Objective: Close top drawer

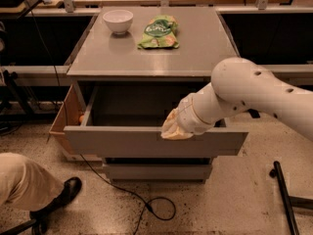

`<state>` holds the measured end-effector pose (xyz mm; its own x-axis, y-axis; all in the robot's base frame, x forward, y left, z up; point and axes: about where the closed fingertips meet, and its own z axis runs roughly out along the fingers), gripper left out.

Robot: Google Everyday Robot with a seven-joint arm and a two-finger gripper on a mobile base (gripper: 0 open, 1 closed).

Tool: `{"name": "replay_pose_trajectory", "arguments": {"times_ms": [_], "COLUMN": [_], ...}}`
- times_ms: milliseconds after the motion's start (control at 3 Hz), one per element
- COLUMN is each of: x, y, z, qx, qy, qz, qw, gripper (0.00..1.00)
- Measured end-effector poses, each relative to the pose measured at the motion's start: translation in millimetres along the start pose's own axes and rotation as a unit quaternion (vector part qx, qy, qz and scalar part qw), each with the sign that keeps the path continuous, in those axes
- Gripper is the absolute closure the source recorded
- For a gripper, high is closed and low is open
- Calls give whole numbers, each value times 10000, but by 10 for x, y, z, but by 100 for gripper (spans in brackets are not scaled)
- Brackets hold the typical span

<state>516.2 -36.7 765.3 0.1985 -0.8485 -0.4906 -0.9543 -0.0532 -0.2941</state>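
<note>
The top drawer [122, 142] is a wide grey box with a flat handleless front. It stands pulled well out of the grey cabinet [156, 53], and its inside looks dark and bare. My white arm reaches in from the right. My gripper [170, 129] is at the drawer's front panel, right of its middle, at the top edge. Its fingers are in view.
A white bowl [118, 20] and a green chip bag [159, 32] lie on the cabinet top. A lower drawer front [156, 172] sits below. A cardboard box [63, 121] stands at the left. A person's leg and black shoe [54, 199] are at lower left, a cable [146, 207] on the floor.
</note>
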Motion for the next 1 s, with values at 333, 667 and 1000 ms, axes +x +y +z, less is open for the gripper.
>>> {"name": "replay_pose_trajectory", "arguments": {"times_ms": [333, 667, 1000], "x": [80, 137, 187], "y": [87, 88, 4], "z": [223, 414, 564], "qx": [118, 351, 603], "qy": [-446, -705, -800], "qz": [237, 310, 313], "qw": [9987, 9964, 9945], "gripper": [100, 100, 100]}}
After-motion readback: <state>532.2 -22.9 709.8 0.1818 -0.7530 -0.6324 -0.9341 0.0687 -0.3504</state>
